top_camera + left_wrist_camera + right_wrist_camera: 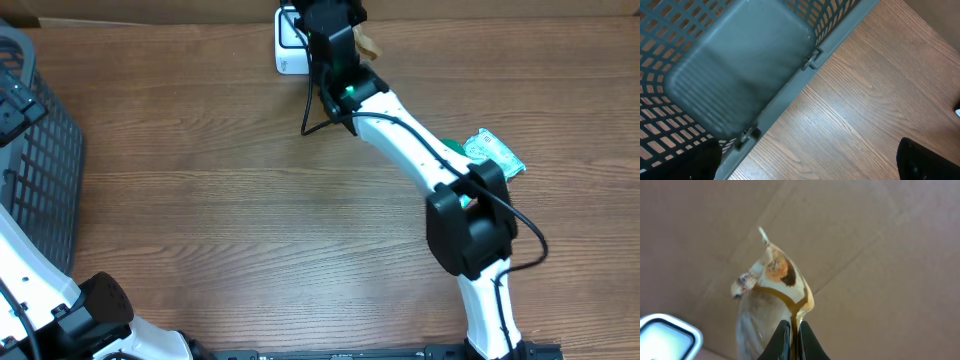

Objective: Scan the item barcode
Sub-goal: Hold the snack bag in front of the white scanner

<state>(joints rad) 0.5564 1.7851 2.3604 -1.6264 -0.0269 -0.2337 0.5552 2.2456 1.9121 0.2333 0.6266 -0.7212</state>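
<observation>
On my left, the left tool point(807, 169) hangs wide open and empty over the basket point(740, 65) rim and the bench point(865, 100). The right tool point(793, 329) is pinched tight on the packet point(772, 287), which is clear with brown-orange print and sits just beside the scanner point(665, 335). Only the overhead view shows a green pouch point(495, 152) by that arm's elbow.

I am looking at a table point(250, 200) with a matt, wood-grained surface. At nine o'clock the basket point(50, 170) is showing dull grey moulded plastic, and its floor is smooth. At twelve the scanner point(288, 48) is gleaming as smooth white plastic. The packet point(772, 285) in the right gripper point(794, 330) is shining as crinkled clear film against matt brown cardboard point(865, 255). At three a green pouch point(495, 152) is glinting, glossy.
</observation>
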